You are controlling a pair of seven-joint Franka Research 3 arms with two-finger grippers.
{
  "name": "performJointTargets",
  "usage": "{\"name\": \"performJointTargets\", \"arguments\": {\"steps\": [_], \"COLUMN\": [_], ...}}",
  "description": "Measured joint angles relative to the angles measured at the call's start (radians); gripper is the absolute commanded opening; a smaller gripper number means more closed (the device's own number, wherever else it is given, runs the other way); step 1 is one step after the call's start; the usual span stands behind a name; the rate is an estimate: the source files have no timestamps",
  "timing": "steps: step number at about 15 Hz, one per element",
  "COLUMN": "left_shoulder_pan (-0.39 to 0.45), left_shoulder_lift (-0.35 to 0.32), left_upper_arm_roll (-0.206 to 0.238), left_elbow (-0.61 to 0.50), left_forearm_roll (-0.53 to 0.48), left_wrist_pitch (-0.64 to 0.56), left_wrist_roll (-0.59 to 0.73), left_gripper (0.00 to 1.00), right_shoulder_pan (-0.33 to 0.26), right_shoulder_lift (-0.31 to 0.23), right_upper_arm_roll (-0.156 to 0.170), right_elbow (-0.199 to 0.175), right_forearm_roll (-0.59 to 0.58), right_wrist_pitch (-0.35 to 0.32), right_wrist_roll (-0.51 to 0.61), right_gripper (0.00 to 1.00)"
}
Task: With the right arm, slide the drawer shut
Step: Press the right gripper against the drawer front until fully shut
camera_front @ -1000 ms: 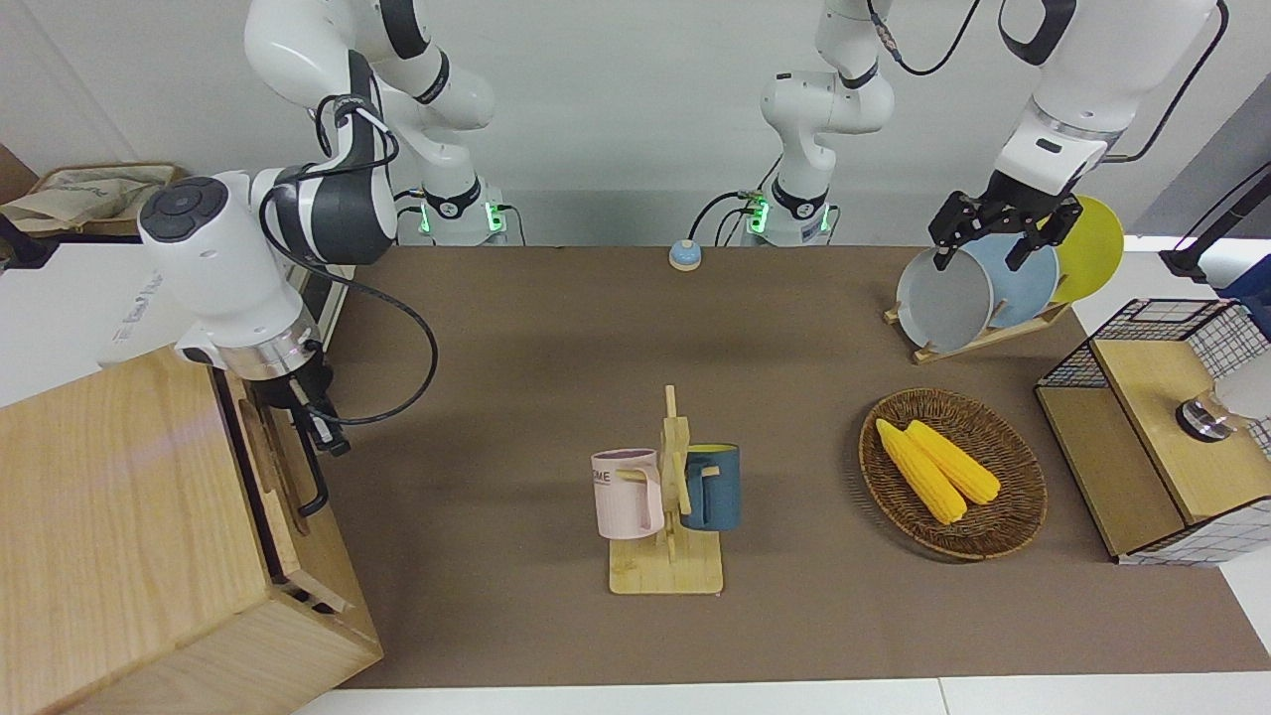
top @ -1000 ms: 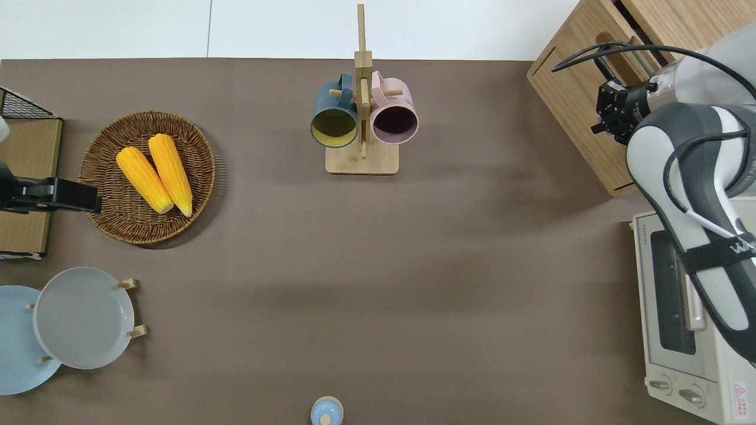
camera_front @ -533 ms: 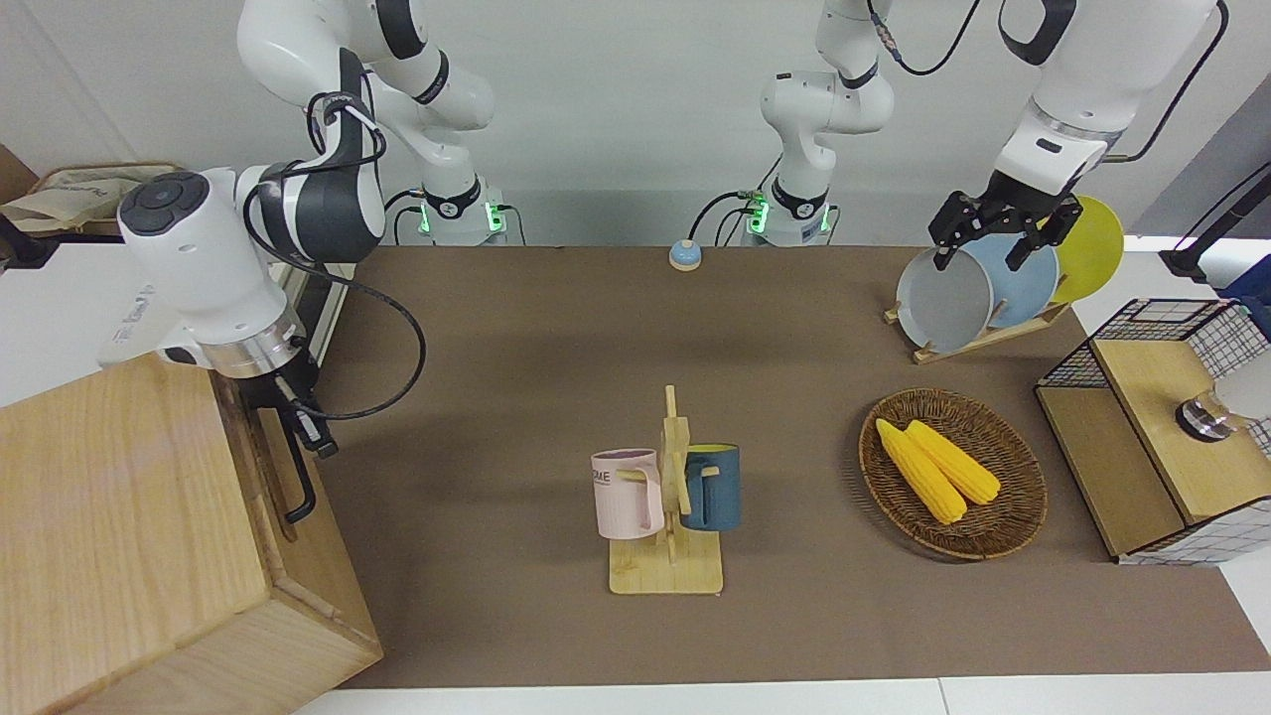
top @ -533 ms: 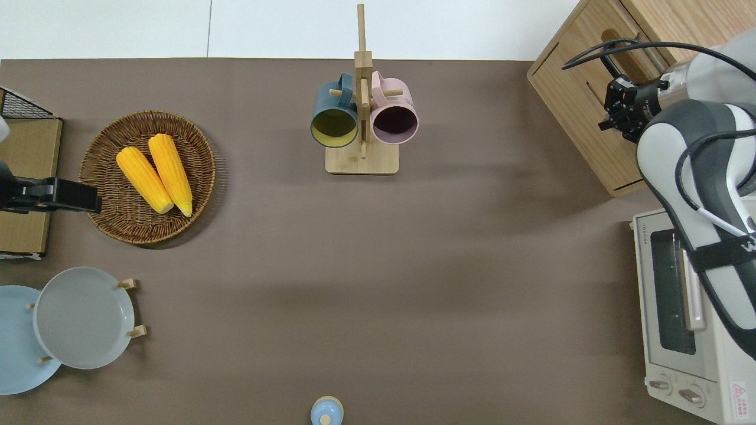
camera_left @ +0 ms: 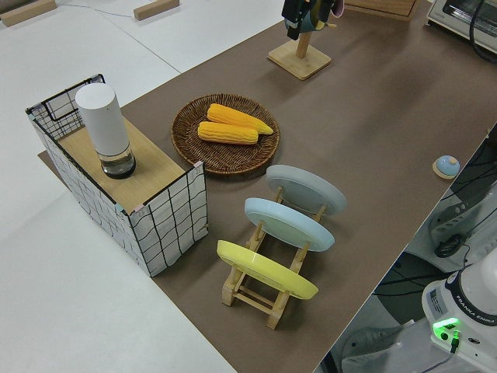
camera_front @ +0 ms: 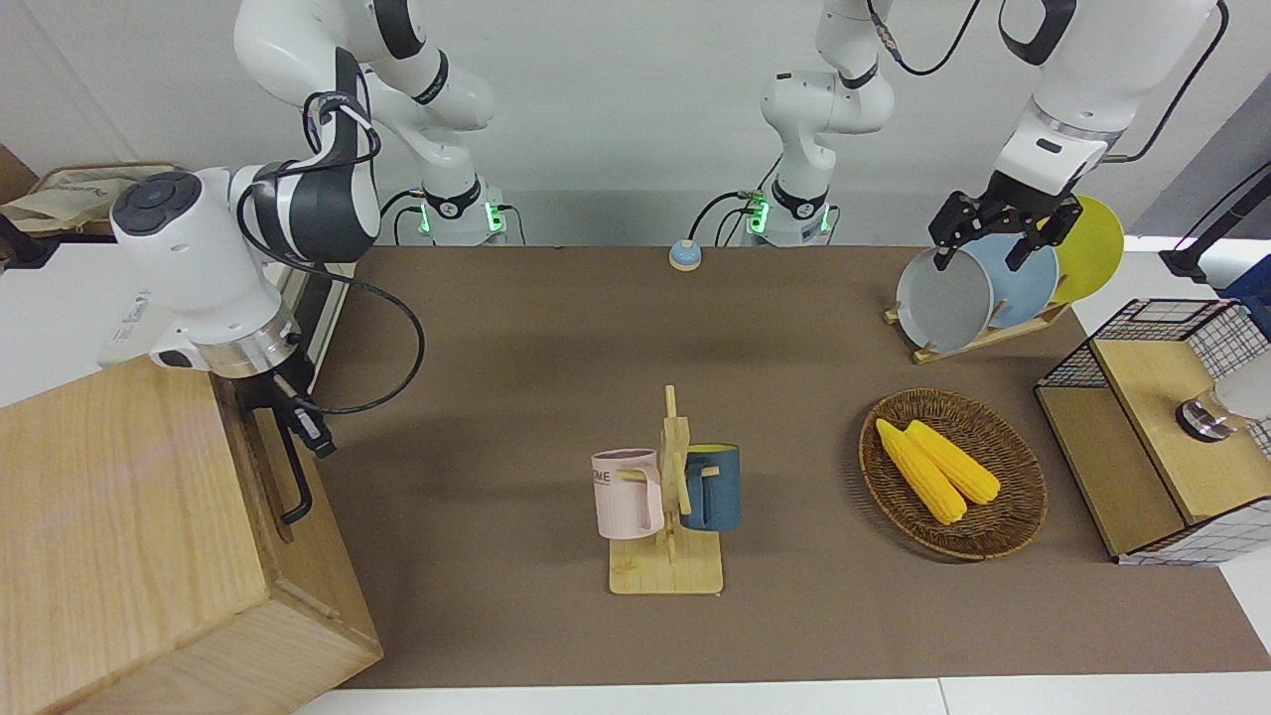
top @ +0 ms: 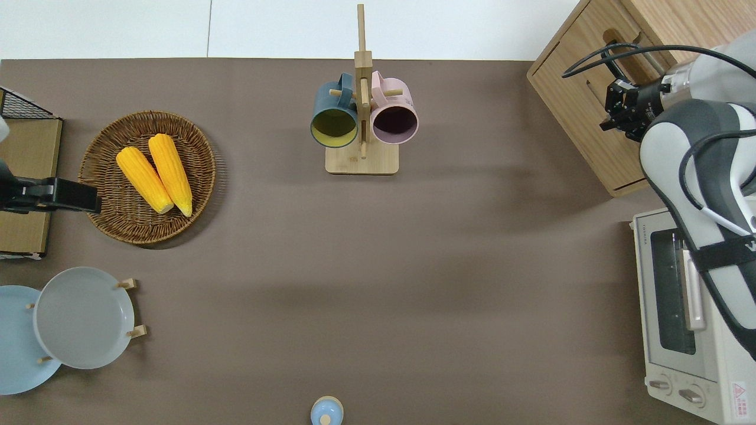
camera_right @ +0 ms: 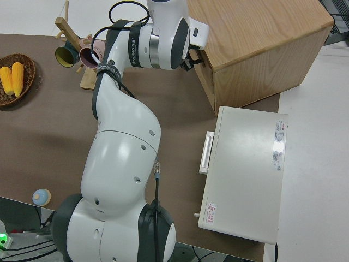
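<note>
On pink mug (camera_front: 628, 494): "ME"

I count two corn cobs (camera_front: 935, 463) in one basket (camera_front: 1003, 526), two mugs (camera_front: 627, 494) on one rack (camera_front: 667, 571), three plates (camera_left: 305, 189), one oven (top: 679, 330), one cabinet (camera_front: 119, 536), one wire box (camera_left: 159, 214), one bell (camera_front: 685, 255).

Right gripper (camera_front: 298, 422) fingers perhaps against the drawer (camera_front: 283, 467) handle, contact hidden by the wrist.
</note>
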Motion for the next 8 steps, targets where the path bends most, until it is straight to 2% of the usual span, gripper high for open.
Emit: {"name": "performJointTargets", "arguments": {"steps": [8], "left_shoulder_pan": [0.0], "left_shoulder_lift": [0.0], "left_upper_arm_roll": [0.0], "left_elbow": [0.0], "left_forearm_roll": [0.0], "left_wrist_pitch": [0.0], "left_wrist_roll": [0.0], "left_gripper": [1.0], "right_shoulder_pan": [0.001], "right_shoulder_lift": [0.001], "right_upper_arm_roll": [0.002], "right_elbow": [0.0], "right_forearm_roll": [-0.001], "right_wrist_pitch": [0.0], "right_wrist_roll": [-0.006], "right_gripper": [0.0]}}
